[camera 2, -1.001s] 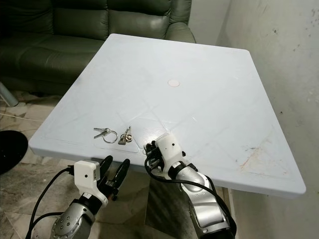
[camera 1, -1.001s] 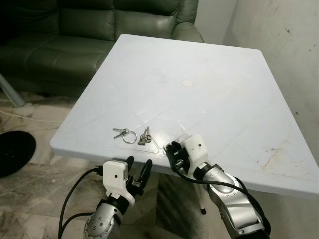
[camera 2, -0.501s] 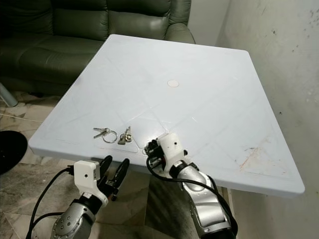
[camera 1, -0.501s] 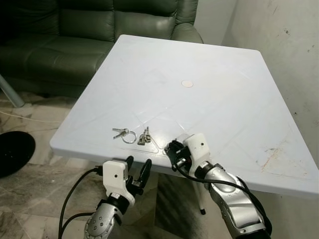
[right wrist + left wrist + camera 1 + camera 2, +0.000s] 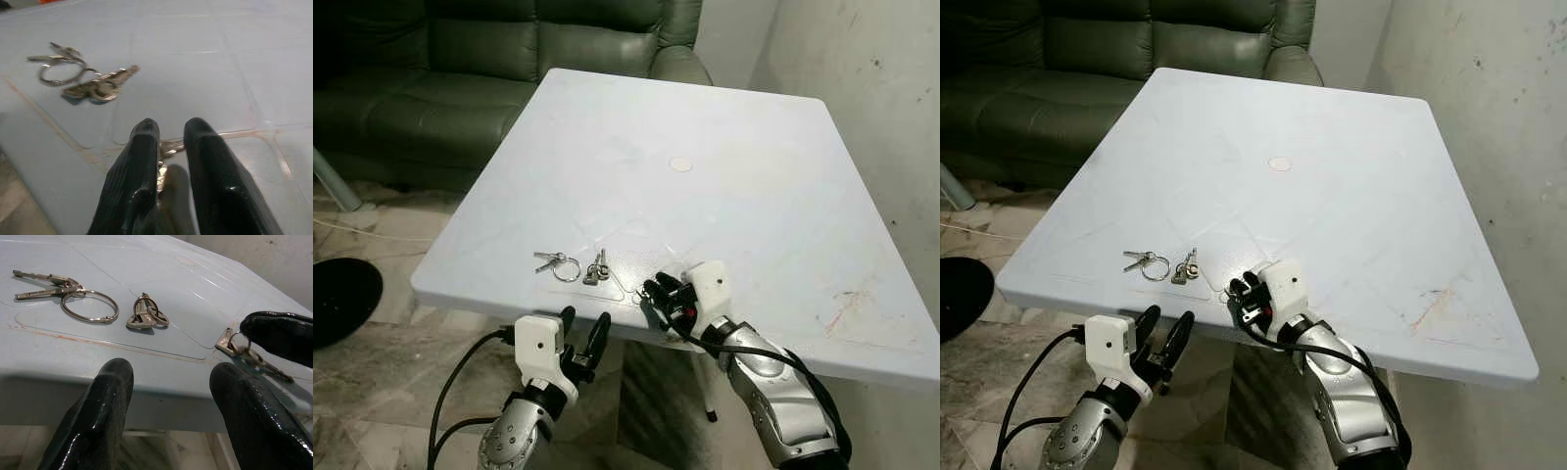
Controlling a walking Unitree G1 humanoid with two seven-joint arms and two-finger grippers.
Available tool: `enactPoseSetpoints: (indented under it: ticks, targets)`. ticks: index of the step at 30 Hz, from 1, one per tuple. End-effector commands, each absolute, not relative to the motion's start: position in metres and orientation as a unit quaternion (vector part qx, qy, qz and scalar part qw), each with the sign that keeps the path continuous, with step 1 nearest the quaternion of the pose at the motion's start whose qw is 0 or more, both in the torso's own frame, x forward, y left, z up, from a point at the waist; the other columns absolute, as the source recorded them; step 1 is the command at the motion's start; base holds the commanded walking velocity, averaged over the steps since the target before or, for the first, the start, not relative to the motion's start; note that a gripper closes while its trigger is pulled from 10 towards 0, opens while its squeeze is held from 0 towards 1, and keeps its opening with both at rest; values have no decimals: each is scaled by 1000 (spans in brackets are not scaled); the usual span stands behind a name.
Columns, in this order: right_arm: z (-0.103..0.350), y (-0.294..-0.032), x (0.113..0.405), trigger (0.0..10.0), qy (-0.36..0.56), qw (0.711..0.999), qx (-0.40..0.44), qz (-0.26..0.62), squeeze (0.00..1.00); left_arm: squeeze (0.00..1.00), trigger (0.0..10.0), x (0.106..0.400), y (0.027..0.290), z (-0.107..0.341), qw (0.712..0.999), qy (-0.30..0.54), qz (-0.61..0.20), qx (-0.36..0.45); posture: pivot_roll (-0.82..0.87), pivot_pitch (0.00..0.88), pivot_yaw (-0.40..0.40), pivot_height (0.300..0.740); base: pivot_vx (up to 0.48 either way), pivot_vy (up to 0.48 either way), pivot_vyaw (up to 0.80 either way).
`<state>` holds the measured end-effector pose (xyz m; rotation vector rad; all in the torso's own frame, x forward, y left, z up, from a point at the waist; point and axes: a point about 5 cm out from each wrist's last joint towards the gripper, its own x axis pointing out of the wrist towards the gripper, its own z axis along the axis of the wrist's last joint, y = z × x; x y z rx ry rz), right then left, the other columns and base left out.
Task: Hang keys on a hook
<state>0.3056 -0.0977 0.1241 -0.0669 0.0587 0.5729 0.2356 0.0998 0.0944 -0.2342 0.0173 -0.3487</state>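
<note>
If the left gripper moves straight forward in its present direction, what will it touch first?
Probably the table's near edge: the open left gripper sits just below the tabletop, pointing at it. Depth is unclear.

The left tool [image 5: 166, 426] hangs spread below the worktop [image 5: 195, 298] edge; two key sets [image 5: 66, 291] [image 5: 146, 317] lie above; the right tool [image 5: 279, 335] touches a third key [image 5: 232, 343].

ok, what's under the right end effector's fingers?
A small set of keys lies on the white table near its front edge, under and between the fingers of the right end effector. The fingers cover most of it; ring and key tips show.
</note>
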Motion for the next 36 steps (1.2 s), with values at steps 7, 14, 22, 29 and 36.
enactPoseSetpoints:
  ticks: [7, 14, 22, 29, 36]
  targets:
    - [126, -97, 302, 10000, 30, 945, -14, 326, 1000, 0, 10000, 236, 101, 91, 979, 19, -165, -121, 85, 174, -80, 740, 0, 0, 0]
    - [125, -97, 302, 10000, 33, 942, -19, 334, 0, 0, 10000, 236, 101, 91, 979, 19, -163, -124, 84, 175, -80, 740, 0, 0, 0]
    - [126, -101, 300, 0, 22, 944, -10, 330, 0, 0, 10000, 237, 100, 92, 978, 19, -162, -126, 84, 174, -81, 740, 0, 0, 0]
    - [124, -98, 298, 9176, 30, 938, -19, 345, 0, 0, 10000, 237, 101, 92, 979, 19, -161, -127, 84, 175, -80, 740, 0, 0, 0]
    - [120, -98, 297, 10000, 37, 934, -32, 353, 0, 0, 10000, 237, 101, 93, 979, 18, -160, -129, 84, 178, -83, 740, 0, 0, 0]
